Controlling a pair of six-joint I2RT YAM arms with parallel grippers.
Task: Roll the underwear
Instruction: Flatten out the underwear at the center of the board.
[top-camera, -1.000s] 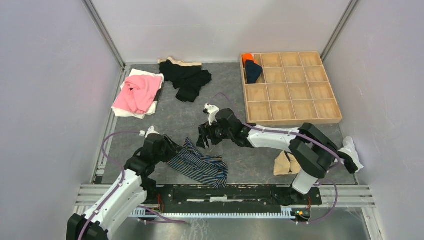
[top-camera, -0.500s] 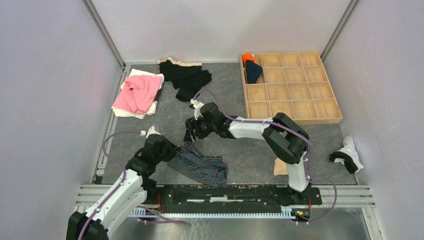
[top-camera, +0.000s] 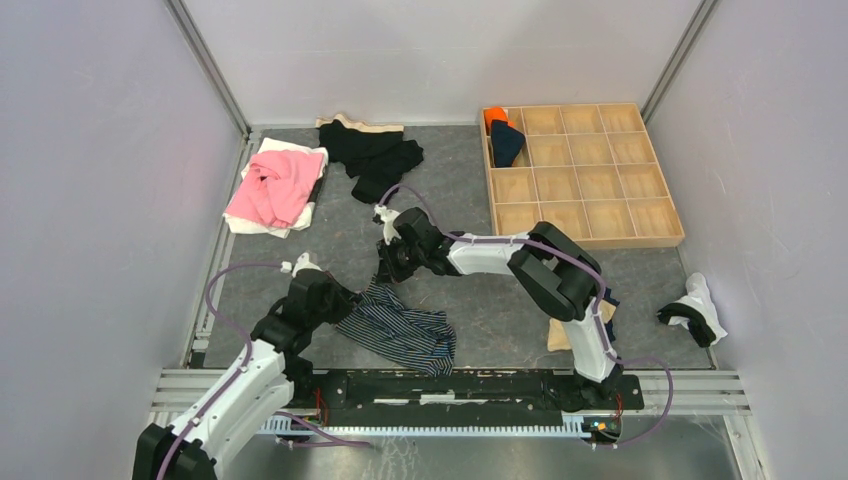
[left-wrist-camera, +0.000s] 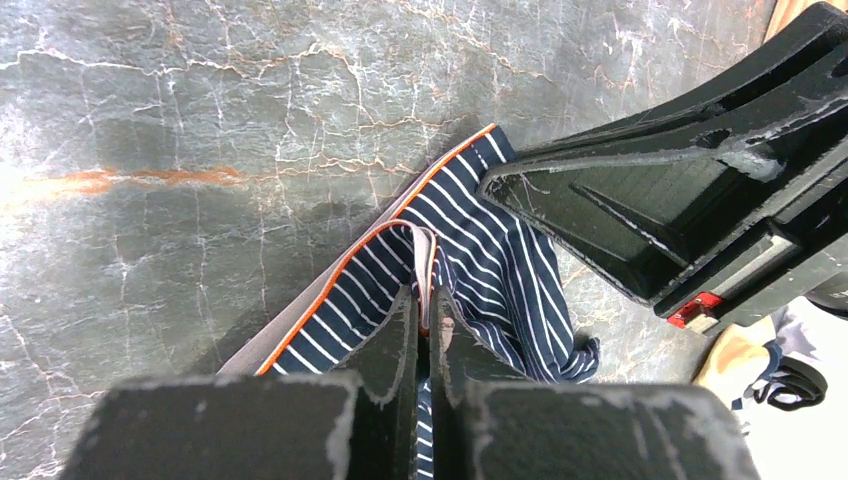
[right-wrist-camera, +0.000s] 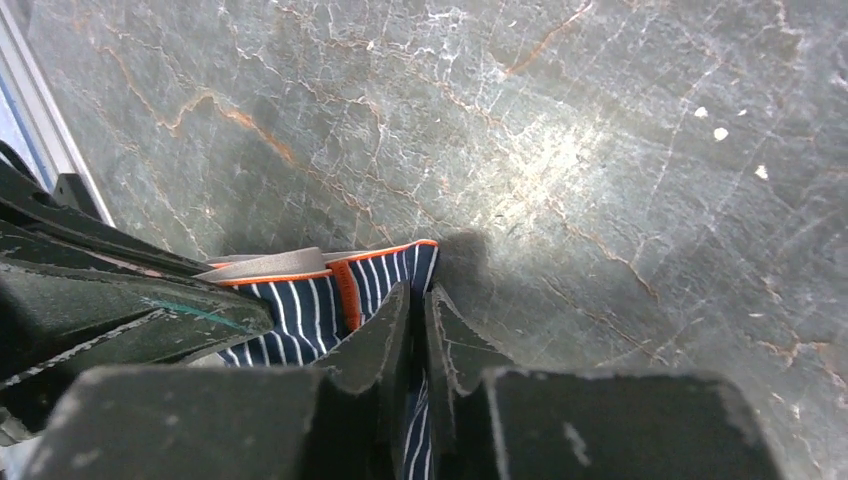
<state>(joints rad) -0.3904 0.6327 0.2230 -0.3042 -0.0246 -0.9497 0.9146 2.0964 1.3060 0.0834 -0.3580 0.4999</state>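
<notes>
The navy striped underwear (top-camera: 405, 332) lies spread on the grey table between the two arms. My left gripper (left-wrist-camera: 425, 303) is shut on a pinched fold of its orange-edged waistband (left-wrist-camera: 340, 270) at the cloth's left corner. My right gripper (right-wrist-camera: 418, 300) is shut on the striped cloth (right-wrist-camera: 300, 305) at the far corner, close beside the left gripper's fingers (right-wrist-camera: 110, 310). In the top view the left gripper (top-camera: 347, 299) and right gripper (top-camera: 386, 273) sit a short way apart. A white underwear with black trim (top-camera: 695, 312) lies at the right edge.
A wooden compartment tray (top-camera: 612, 236) stands at the back right with orange and navy rolls in its far-left cells. A pink garment (top-camera: 272, 185) and black garments (top-camera: 378, 156) lie at the back left. A tan cloth (top-camera: 560, 338) lies beside the right arm's base.
My right arm swung left and down onto the far corner of the striped underwear and its jaws closed there. My left jaws closed on the waistband.
</notes>
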